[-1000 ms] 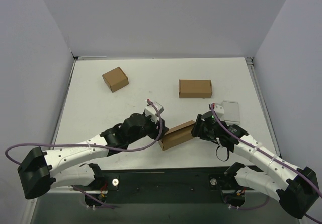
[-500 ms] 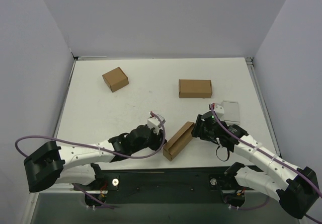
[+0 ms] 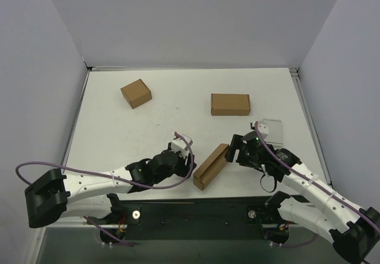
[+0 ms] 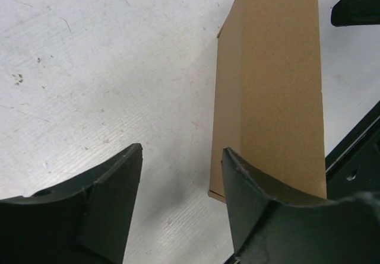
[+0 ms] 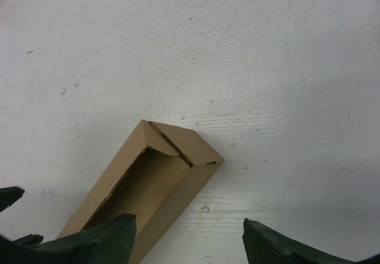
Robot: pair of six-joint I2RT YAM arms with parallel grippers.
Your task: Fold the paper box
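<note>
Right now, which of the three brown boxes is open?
The long slanted box at the front: its hollow inside shows. The square box and the oblong box farther back are both closed.

A robotics lab work cell: the left arm (image 3: 101, 181) and right arm (image 3: 306, 184), white-and-black machines trailing a purple cable (image 3: 41, 165), stand bolted to a black base plate (image 3: 196, 213) at the near edge of a scuffed white table (image 3: 178, 107). Plain pale grey partition walls (image 3: 190, 21) enclose the table on 3 sides, and unlabelled cardboard pieces, among them the paper box (image 3: 211, 167), lie on it.
</note>
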